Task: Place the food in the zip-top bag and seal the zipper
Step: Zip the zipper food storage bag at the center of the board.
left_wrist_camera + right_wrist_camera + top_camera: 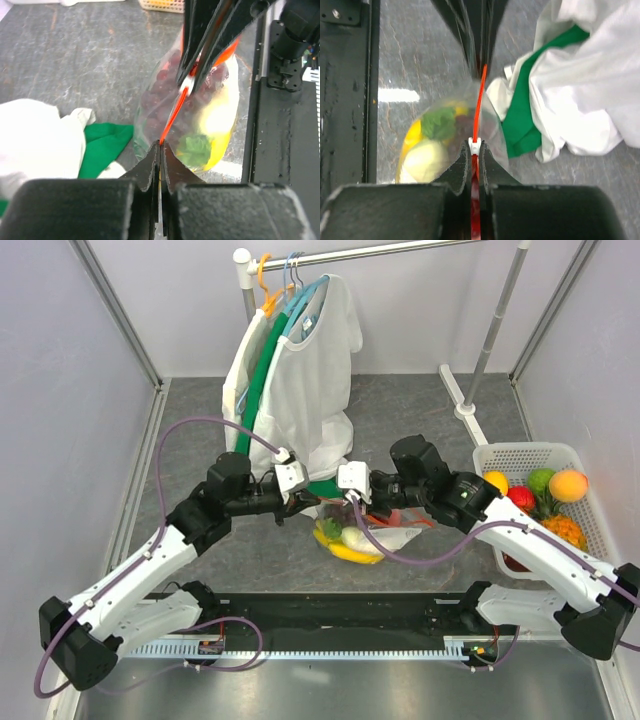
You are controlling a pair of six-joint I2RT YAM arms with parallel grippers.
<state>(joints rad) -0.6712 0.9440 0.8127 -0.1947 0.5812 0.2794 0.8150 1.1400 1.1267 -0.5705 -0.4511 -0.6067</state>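
The clear zip-top bag (365, 538) hangs between my two grippers above the table, with food inside: a yellow banana (352, 552), a white piece (422, 161), green leaves (195, 146) and dark red pieces (160, 90). My left gripper (160, 144) is shut on one end of the red-orange zipper (172, 112). My right gripper (475, 145) is shut partway along the zipper, right at the small white slider (475, 145). The zipper (479, 100) runs taut and edge-on between the two grippers. In the top view the left gripper (300, 502) and right gripper (352, 502) face each other closely.
A white slatted basket (590, 502) at the right holds more fruit: an orange (568, 485), a green piece (540, 480), a red piece (521, 498). White and green garments (300, 390) hang from a rack behind the bag and pool on the table. A black rail (340, 612) runs along the near edge.
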